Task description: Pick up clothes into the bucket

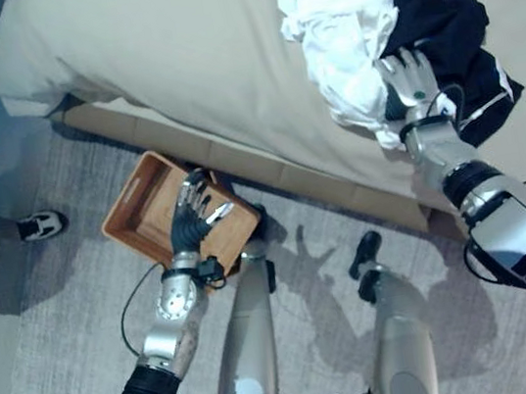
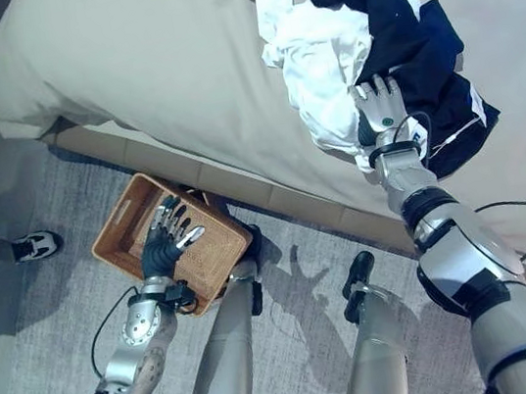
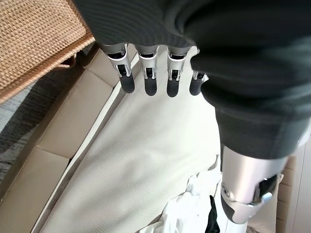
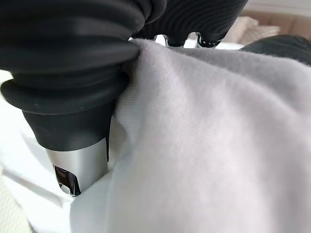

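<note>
A pile of clothes lies on the bed: a crumpled white garment (image 1: pixel 338 37) and a dark navy garment (image 1: pixel 449 16) beside it. My right hand (image 1: pixel 411 81) lies flat on the pile where the two meet, fingers straight. White cloth (image 4: pixel 218 145) presses against its palm in the right wrist view. A brown wicker basket (image 1: pixel 133 192) stands on the floor by the bed's side. My left hand (image 1: pixel 192 217) hovers over the basket's near corner, open and holding nothing. Its straight fingers (image 3: pixel 148 80) point towards the bed in the left wrist view.
The beige bed (image 1: pixel 172 52) fills the upper part of the view, its edge running diagonally above a grey rug (image 1: pixel 76 334). A person's shoes (image 1: pixel 41 225) stand at the far left on the floor.
</note>
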Controlling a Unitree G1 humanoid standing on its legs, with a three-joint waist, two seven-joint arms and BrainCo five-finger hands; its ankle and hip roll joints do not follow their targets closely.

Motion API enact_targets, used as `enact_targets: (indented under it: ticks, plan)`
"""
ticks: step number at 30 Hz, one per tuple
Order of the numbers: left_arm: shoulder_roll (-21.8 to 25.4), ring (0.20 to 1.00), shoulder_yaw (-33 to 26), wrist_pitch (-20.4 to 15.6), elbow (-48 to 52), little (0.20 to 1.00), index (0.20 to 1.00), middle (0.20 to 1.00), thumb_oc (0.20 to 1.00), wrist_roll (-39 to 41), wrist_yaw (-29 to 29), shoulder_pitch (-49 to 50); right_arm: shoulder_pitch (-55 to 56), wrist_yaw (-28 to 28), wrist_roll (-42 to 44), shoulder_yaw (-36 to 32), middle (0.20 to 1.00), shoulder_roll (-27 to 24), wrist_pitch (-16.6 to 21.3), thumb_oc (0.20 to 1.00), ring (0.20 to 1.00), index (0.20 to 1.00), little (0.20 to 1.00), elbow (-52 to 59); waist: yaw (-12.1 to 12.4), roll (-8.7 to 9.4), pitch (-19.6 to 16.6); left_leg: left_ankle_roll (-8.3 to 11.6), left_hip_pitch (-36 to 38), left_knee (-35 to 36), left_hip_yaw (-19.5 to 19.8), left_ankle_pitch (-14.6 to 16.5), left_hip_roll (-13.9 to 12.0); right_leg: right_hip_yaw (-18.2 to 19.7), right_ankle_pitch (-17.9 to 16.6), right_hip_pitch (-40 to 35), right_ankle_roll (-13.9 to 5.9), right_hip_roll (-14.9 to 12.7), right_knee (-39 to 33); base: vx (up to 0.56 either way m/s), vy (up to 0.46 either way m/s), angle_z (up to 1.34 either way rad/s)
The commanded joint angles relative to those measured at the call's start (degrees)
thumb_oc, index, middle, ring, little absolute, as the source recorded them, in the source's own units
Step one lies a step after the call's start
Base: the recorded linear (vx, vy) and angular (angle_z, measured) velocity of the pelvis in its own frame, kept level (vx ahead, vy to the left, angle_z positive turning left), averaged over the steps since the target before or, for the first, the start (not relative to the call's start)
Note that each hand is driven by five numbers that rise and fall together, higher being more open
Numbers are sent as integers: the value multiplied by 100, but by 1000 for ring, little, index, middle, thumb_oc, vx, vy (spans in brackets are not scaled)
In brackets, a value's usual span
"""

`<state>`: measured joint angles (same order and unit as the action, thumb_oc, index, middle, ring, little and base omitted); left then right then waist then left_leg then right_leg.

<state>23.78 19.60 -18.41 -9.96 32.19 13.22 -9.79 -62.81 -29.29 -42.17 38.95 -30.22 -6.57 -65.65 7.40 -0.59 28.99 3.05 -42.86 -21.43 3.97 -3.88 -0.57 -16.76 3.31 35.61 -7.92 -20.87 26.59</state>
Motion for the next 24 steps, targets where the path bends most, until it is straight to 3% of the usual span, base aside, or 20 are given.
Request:
enact_targets:
  ticks: [1,2,3,4,5,6,8,9,10,12,13,15,16,17,24]
  plan:
    - [67,1000,-54,-337,560,1000,1000,1000,1000,-202,-7,186,-159,5,-331,200,633,-350,-50,633,633,633,633,54,139,-54,80,-196,-169,-863,-181,785,-128,-60,-154,-250,-187,-216,297,78,-35,3]
    - [66,1000,-52,-332,549,1000,1000,1000,1000,-200,-8,196,-142,26,-346,211,542,-348,-47,542,542,542,542,58,140,-48,80,-152,-100,-939,-144,974,-134,4,5,-302,-246,-206,389,2,-11,3]
    - [74,1000,-52,-333,550,1000,1000,1000,1000,-202,-3,200,-144,33,-354,220,200,-360,-52,200,200,200,200,56,138,-48,80,-151,-123,-975,-143,985,-127,6,20,-291,-243,-207,415,5,-4,6]
    - [76,1000,-57,-335,566,1000,1000,1000,1000,-207,-3,200,-138,24,-360,206,200,-373,-59,200,200,200,200,58,133,-55,80,-197,-221,-960,-167,821,-114,-59,-107,-207,-172,-236,390,4,-1,4]
    - [70,1000,-58,-330,567,1000,1000,1000,1000,-204,-5,217,-124,19,-345,191,200,-366,-55,200,200,200,200,30,130,-56,80,-154,-160,-1035,-125,1011,-111,0,36,-257,-241,-229,471,-71,26,4]
    - [77,1000,-78,-331,586,1000,1000,1000,1000,-229,10,223,-109,-21,-290,124,200,-365,-53,200,200,200,200,35,131,-65,80,-201,-250,-986,-154,836,-94,-74,-94,-195,-167,-243,414,77,-29,2]
    - [77,1000,-83,-331,560,1000,1000,1000,1000,-232,11,241,-89,-38,-261,104,200,-353,-48,200,200,200,200,35,135,-61,80,-157,-173,-1051,-116,1030,-111,-10,61,-251,-242,-225,501,1,-1,2]
    - [78,1000,-92,-332,565,1000,1000,1000,1000,-241,8,237,-94,-55,-236,77,200,-363,-47,200,200,200,200,56,131,-61,80,-201,-239,-962,-151,830,-105,-77,-97,-198,-172,-241,407,-68,21,2]
    - [78,1000,-110,-332,568,1000,1000,1000,1000,-250,13,239,-83,-62,-218,54,200,-369,-43,200,200,200,200,93,131,-55,80,-202,-223,-936,-151,821,-110,-87,-103,-213,-174,-243,393,0,0,0]
    - [80,1000,-105,-333,550,1000,1000,1000,1000,-245,4,238,-63,-100,-156,26,200,-378,-22,200,200,200,200,124,124,-44,80,-160,-88,-950,-123,997,-122,-27,21,-305,-246,-228,429,45,-14,1]
    - [87,1000,-121,-339,559,1000,1000,1000,1000,-237,0,229,-74,-127,-103,-13,200,-407,-10,200,200,200,200,182,118,-44,80,-204,-150,-889,-159,817,-117,-85,-130,-251,-179,-246,353,-70,25,2]
    - [89,1000,-139,-351,541,1000,1000,1000,1000,-232,17,216,-52,-201,49,-127,200,-455,20,200,200,200,200,302,95,-23,80,-208,-113,-880,-181,821,-122,-79,-152,-292,-181,-243,314,2,2,0]
    - [91,1000,-147,-348,534,1000,1000,1000,1000,-235,31,220,-39,-235,131,-197,200,-485,23,200,200,200,200,374,89,-13,80,-164,-4,-909,-155,1000,-135,-12,-18,-376,-254,-224,356,0,0,0]
    - [93,1000,-158,-351,539,1000,1000,1000,1000,-242,38,212,-30,-285,224,-289,200,-521,43,200,200,200,200,465,76,-7,80,-208,-51,-828,-194,813,-133,-75,-174,-339,-187,-238,264,0,0,0]
    - [108,1000,-221,-397,489,1000,1000,1000,1000,-213,72,233,53,-668,1064,-972,200,-791,246,200,200,200,200,1141,-19,78,80,-198,195,-591,-260,746,-181,-72,-336,-554,-227,-238,-44,-12,12,-5]
